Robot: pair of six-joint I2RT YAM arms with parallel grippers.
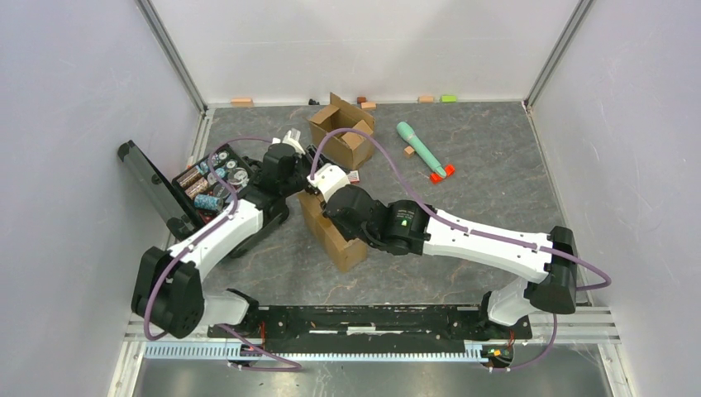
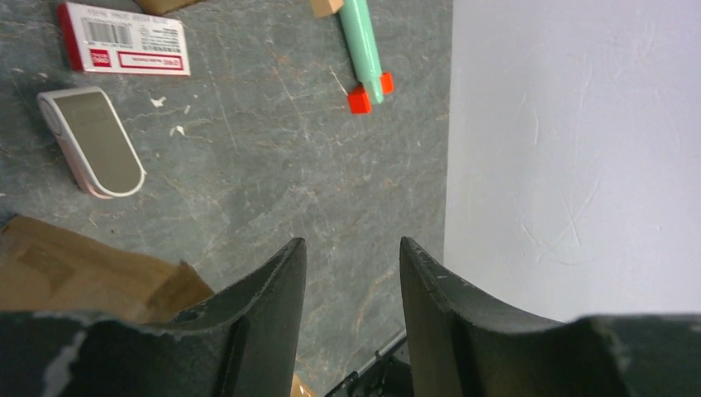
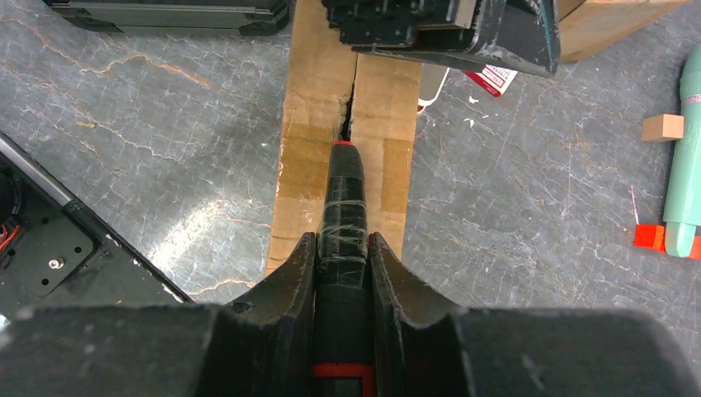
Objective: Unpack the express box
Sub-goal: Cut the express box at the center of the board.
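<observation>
The express box (image 1: 337,238), a long brown carton, lies mid-table with its taped top seam facing up (image 3: 302,165). My right gripper (image 3: 342,240) is shut on a black cutter (image 3: 343,198). The cutter's red tip sits at the seam, where the flaps have split apart. From above, my right gripper (image 1: 321,190) is over the box's far half. My left gripper (image 1: 299,175) hovers by the box's far end. It is open in the left wrist view (image 2: 353,248) with only floor between the fingers. A corner of the box (image 2: 74,273) shows at that view's lower left.
An open black case (image 1: 207,184) with batteries sits at the left. A second, opened carton (image 1: 343,132) stands at the back. A green tool with one red end (image 1: 423,150) and a wooden block (image 1: 408,151) lie to the right. A white device (image 2: 91,141) and a red-and-white card (image 2: 124,40) lie beyond the box.
</observation>
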